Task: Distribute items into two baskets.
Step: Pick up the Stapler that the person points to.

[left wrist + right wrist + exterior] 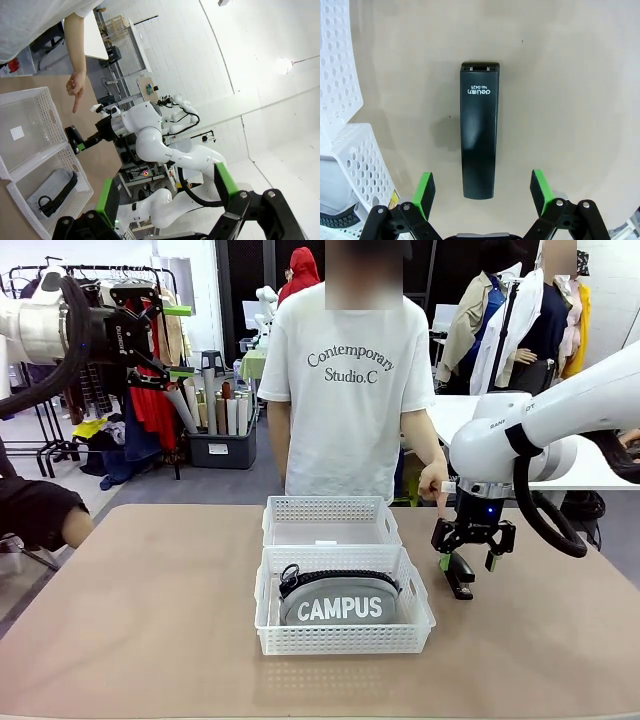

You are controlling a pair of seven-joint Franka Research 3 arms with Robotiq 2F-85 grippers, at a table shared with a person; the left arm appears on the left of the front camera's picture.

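Hovering over the black stapler [459, 580], the right tool [466, 562] stands spread wide, grasping nothing; the stapler lies flat on the surface [150, 620], just right of the near basket [345, 642]; the grey pouch [338, 604] lies inside that basket; the far basket [330, 508] sits against it; the left tool [178, 340] hangs high, released and empty.

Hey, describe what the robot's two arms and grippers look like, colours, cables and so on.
The left arm and right arm are glossy white with rounded joints. A thick black cable loops by the right wrist, where a small blue light glows. The left gripper and right gripper are black metal linkages with bright green finger pads.
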